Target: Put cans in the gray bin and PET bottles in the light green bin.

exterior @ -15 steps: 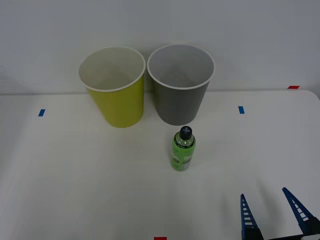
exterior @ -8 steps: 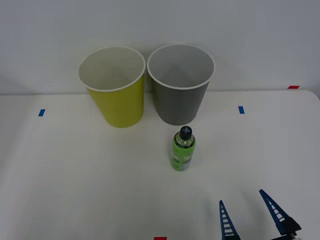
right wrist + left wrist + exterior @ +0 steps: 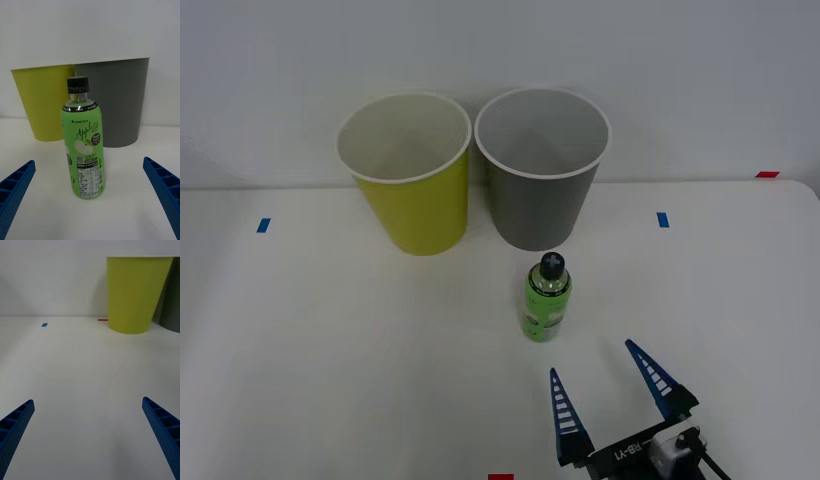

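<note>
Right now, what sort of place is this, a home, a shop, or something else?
Probably a lab test bench, not a home: a plain white table against a bare wall, small blue tape marks on it, and a staged sorting set of a light green bin, a gray bin and one PET bottle.

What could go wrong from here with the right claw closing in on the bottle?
1. The PET bottle stands upright and narrow; the open right claw is near it, and a finger clipping it off-centre could tip it.
2. The gray bin sits directly behind the bottle, the light green bin touching or almost touching it. A short carry could drop the bottle in gray.
</note>
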You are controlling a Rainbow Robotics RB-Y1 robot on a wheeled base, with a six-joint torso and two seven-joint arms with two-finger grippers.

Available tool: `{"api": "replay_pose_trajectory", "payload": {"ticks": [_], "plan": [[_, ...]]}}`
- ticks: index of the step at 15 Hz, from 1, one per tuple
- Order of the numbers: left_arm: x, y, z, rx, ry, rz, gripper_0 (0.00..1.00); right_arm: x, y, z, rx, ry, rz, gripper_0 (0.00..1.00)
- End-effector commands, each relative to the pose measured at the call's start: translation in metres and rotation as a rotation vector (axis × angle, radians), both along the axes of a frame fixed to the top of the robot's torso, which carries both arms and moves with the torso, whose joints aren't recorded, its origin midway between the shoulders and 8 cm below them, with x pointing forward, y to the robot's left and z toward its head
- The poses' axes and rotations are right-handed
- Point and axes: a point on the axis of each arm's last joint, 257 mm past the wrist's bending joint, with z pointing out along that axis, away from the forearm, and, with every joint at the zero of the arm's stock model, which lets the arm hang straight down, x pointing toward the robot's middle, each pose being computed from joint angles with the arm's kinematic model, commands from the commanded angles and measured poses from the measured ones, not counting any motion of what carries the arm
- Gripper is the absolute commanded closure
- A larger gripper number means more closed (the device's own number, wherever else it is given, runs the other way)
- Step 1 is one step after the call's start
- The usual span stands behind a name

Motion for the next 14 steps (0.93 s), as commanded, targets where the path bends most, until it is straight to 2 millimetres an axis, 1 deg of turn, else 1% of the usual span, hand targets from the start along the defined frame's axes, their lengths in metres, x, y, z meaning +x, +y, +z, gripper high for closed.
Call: {"api": "replay_pose_trajectory", "payload": {"ticks": [1, 2, 4, 6, 7, 12, 14], "plan": [[0.000, 0.000, 0.000, 0.000, 0.000, 0.000, 0.00, 0.025, 0.012, -0.003, 0.014, -0.006, -0.004, 0.00], [0.000, 0.000, 0.000, 0.000, 0.000, 0.000, 0.00, 0.034, 0.017, -0.003, 0.026, -0.018, -0.007, 0.00], [0.000, 0.000, 0.000, 0.000, 0.000, 0.000, 0.00, 0.053, 0.028, 0.006, 0.038, -0.042, -0.003, 0.00], [0.000, 0.000, 0.000, 0.000, 0.000, 0.000, 0.00, 0.070, 0.037, 0.011, 0.017, -0.037, 0.000, 0.00], [0.000, 0.000, 0.000, 0.000, 0.000, 0.000, 0.00, 0.078, 0.038, 0.013, 0.014, -0.033, -0.003, 0.00], [0.000, 0.000, 0.000, 0.000, 0.000, 0.000, 0.00, 0.099, 0.039, 0.021, 0.008, -0.025, -0.007, 0.00], [0.000, 0.000, 0.000, 0.000, 0.000, 0.000, 0.00, 0.104, 0.041, 0.017, -0.003, -0.005, -0.002, 0.00]]}}
